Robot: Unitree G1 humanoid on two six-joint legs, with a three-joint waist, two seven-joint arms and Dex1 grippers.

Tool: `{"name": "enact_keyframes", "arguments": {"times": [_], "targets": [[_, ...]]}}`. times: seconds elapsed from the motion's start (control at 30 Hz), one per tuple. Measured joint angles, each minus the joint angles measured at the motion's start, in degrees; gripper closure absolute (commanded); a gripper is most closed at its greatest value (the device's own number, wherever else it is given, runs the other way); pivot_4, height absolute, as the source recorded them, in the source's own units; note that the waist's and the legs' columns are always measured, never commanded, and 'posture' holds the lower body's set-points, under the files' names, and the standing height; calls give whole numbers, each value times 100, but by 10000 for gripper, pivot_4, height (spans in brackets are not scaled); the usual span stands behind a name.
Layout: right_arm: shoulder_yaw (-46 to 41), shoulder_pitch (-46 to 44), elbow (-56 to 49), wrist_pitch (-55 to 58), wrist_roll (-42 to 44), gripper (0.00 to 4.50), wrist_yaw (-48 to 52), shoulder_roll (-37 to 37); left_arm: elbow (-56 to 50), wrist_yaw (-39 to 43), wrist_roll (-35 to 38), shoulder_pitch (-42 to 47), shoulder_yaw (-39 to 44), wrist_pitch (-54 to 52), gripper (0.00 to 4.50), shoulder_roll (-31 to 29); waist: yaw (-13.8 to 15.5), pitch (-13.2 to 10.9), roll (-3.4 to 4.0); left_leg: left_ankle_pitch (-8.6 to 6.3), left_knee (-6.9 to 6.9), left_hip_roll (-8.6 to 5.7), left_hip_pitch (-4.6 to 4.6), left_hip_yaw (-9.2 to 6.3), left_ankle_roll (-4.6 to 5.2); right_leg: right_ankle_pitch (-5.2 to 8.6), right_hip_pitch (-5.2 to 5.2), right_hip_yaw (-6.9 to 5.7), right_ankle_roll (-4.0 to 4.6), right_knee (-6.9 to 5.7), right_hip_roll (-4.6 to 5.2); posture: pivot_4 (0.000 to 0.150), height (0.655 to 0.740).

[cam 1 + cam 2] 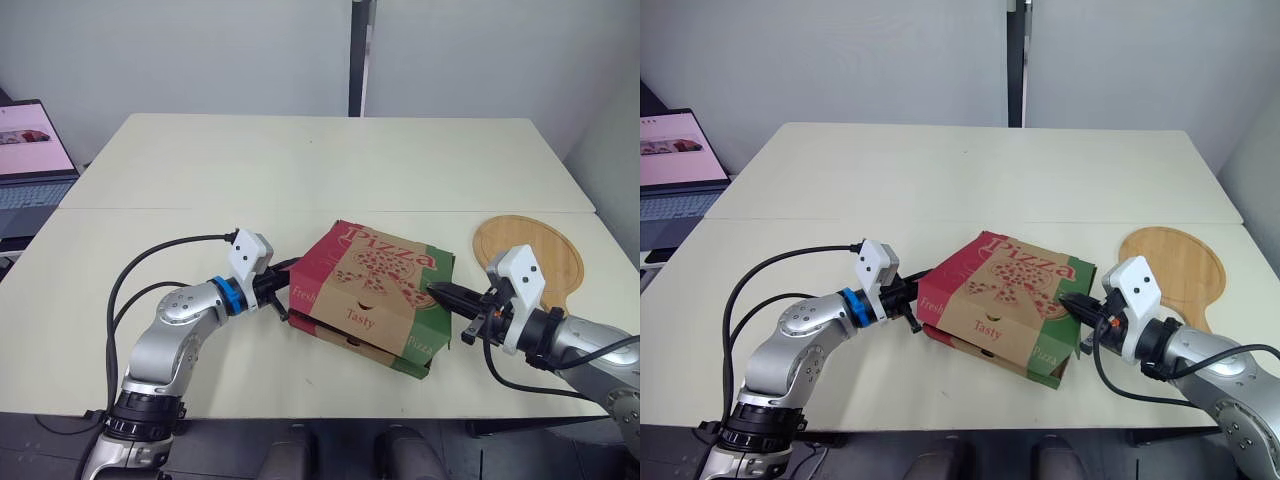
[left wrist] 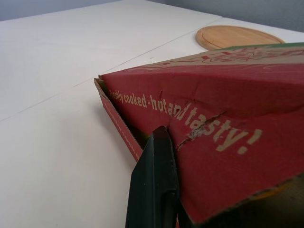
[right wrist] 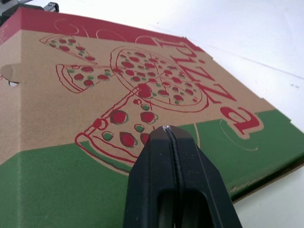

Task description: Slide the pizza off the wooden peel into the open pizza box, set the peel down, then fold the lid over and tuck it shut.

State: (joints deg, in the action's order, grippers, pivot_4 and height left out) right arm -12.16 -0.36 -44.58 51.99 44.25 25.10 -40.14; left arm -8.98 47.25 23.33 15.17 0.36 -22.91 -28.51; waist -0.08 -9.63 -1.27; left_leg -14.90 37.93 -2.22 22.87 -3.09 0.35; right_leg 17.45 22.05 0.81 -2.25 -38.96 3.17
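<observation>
Contact state: right pincer [image 1: 436, 290] and left pincer [image 1: 288, 275] at the pizza box [image 1: 360, 300]
The right pincer is closed with nothing between its fingers, its tip touching the green band of the lid [image 3: 95, 95] near the box's right edge. The left pincer sits against the red side flap [image 2: 228, 123] at the box's left end; it is nearly closed. The pizza box lies on the tabletop [image 1: 300, 160] between the two pincers, lid folded down but tilted, raised at the left end. The wooden peel [image 1: 530, 250] lies flat on the tabletop just right of the box
</observation>
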Motion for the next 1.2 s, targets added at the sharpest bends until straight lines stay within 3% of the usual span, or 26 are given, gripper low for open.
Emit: {"name": "enact_keyframes", "arguments": {"times": [0.3, 0.43, 0.57, 0.67, 0.8, 1.0, 1.2], "targets": [[29, 201, 109, -290, -244, 45000, 236, -20, -163, 737, 497, -104, 187, -410, 7982, -819, -6, 0, 1, 0, -1, 1, -2, 0, 0, 0, 0, -1, 1, -1, -1, 1500, 7318], [30, 201, 130, -333, -266, 45000, 284, -23, 275, 1459, 745, 285, 186, -1004, 7982, -1575, -6, -1, 2, 0, -1, 1, -1, -1, 0, 1, 1, -4, 1, -1, -2, 1500, 7318], [33, 197, 141, -343, -267, 45000, 314, -24, 680, 1871, 954, 790, 351, -1240, 7982, -1792, -1, -1, 2, -1, -1, -1, 0, 0, 2, 1, 0, -1, 1, 3, 1, 1500, 7318], [45, 179, 161, -345, -268, 45000, 321, -34, 1122, 2242, 1022, 1515, 180, -1556, 14184, -1825, 22, -14, -20, 1, 3, 1, 8, -15, 0, 1, 4, -21, 1, -1, -1, 1500, 7318], [46, 175, 157, -345, -266, 45000, 340, -83, 1164, 2755, 885, 2587, -265, -1555, 26305, -1876, 3, -17, -26, -1, 2, -7, 3, -1, 2, 1, -1, -2, 0, 2, 0, 1500, 7318], [48, 164, 151, -327, -262, 45000, 332, -139, 1177, 3040, 437, 2867, -1128, -1128, 44469, -1241, -21, -20, -29, 0, 2, -1, 7, -1, 2, 1, 7, 1, 1, -2, -3, 1500, 7318], [-391, 393, -16, -216, -138, 45000, 363, -363, 1439, 3236, 13, 3056, -1405, -506, 44831, -997, -6, -21, -28, 0, 2, -3, 8, 0, 2, 1, 6, 1, 1, -1, -2, 1500, 7318]]}}
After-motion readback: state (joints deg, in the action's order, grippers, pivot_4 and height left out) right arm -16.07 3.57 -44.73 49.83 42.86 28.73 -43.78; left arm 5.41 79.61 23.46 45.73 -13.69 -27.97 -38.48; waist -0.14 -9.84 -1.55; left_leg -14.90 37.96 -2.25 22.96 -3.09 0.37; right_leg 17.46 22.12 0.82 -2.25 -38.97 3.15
